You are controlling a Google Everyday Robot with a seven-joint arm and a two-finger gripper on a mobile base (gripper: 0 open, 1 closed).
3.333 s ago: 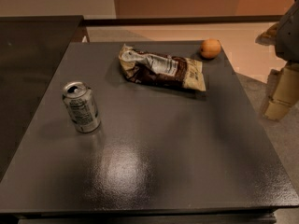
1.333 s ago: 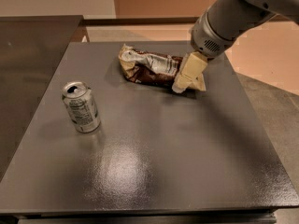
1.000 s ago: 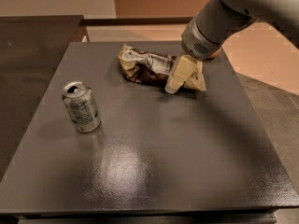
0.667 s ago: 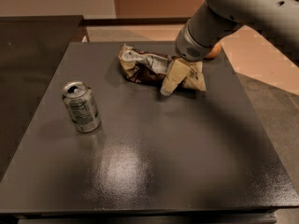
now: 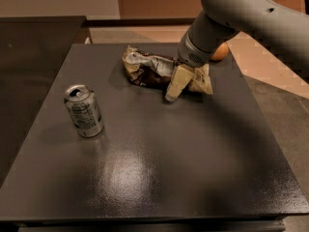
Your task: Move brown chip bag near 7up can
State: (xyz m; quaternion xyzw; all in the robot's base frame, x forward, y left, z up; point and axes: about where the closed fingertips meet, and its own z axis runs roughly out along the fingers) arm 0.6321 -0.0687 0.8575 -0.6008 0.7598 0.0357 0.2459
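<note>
I saw a dark grey square table [image 5: 159,178] with a glossy top, a second dark counter [image 5: 34,47] to its left, and tan floor [image 5: 263,64] past its right edge. One brown chip bag [image 5: 145,67] lay crumpled near the far edge. One 7up can [image 5: 84,111] stood upright near the left edge, well apart from the bag, with bare tabletop between and in front of them. One orange [image 5: 220,52] sat by the far right corner, partly hidden by the arm [image 5: 241,13]. The gripper [image 5: 175,88] hung over the bag's right half; I could not tell whether it was clenched or released.
</note>
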